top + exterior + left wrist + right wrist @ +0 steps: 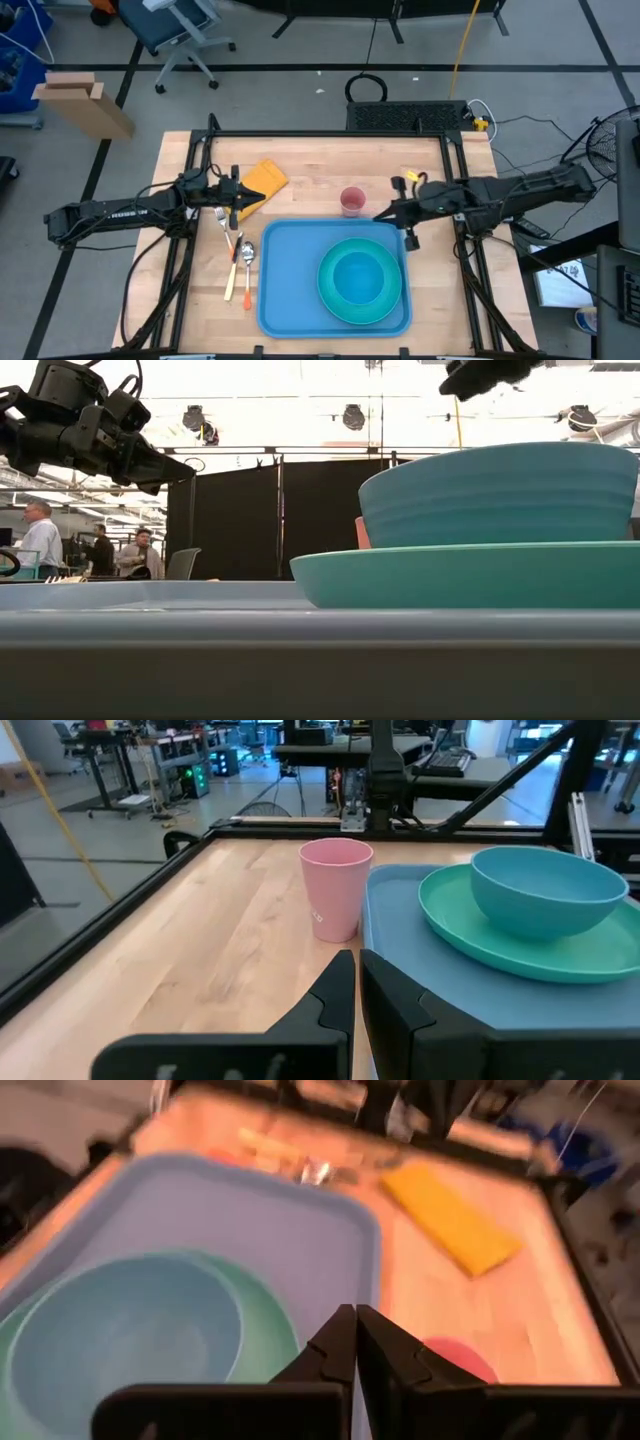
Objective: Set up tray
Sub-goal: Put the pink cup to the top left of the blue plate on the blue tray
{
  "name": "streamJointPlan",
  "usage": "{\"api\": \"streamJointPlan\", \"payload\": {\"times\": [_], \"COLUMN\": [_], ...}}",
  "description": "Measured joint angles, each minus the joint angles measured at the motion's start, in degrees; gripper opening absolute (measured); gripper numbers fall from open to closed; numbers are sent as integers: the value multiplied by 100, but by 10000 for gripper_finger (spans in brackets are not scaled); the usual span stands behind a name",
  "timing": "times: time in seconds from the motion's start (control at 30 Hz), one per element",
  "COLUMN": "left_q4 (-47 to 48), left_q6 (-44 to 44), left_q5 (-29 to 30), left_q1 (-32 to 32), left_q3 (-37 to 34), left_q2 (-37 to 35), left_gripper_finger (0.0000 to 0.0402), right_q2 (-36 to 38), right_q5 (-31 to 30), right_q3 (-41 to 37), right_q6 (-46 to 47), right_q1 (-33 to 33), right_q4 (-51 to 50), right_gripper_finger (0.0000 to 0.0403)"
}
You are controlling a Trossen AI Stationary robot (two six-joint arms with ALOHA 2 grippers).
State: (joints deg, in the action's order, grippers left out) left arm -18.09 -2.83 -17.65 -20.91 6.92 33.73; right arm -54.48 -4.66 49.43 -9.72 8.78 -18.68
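The blue tray (290, 285) lies flat near the table's near edge, and it also shows in the left wrist view (420, 970) and the right wrist view (250, 1210). A turquoise plate (335, 300) rests on the tray's right half and carries a turquoise bowl (358, 277). A pink cup (352, 201) stands upright on the wood just beyond the tray's far rim. My left gripper (252, 200) hovers shut over the near end of a yellow napkin (266, 178). My right gripper (380, 216) hovers shut by the tray's far right corner, beside the cup. Both wrist views show the fingers closed together (355, 970) (355, 1325).
A fork (229, 250) and a spoon (247, 265), both with orange handles, lie on the wood left of the tray. Black frame rails (320, 135) border the table. In the low view people (40, 540) stand in the room far behind the table.
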Motion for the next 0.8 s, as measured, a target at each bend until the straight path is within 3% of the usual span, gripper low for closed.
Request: {"api": "streamJointPlan", "payload": {"times": [0.2, 0.43, 0.63, 0.8], "left_q4": [175, 1081, 1696, 2972], "left_q6": [-14, -686, -1338, -2143], "left_q5": [347, 550, 478, 528], "left_q1": [4, 349, 815, 1171], "left_q3": [329, 1960, 3468, 4840], "left_q2": [583, 2197, 3517, 4483], "left_gripper_finger": [23, 6, 51, 123], "right_q2": [1065, 1837, 2266, 2635], "right_q5": [7, 12, 30, 56], "right_q3": [-1668, -2811, -3322, -3639], "right_q6": [-1, 48, 13, 28], "right_q1": [-199, -472, -475, -473], "right_q4": [1774, 3051, 3401, 3485], "right_gripper_finger": [1, 1, 0, 0]}}
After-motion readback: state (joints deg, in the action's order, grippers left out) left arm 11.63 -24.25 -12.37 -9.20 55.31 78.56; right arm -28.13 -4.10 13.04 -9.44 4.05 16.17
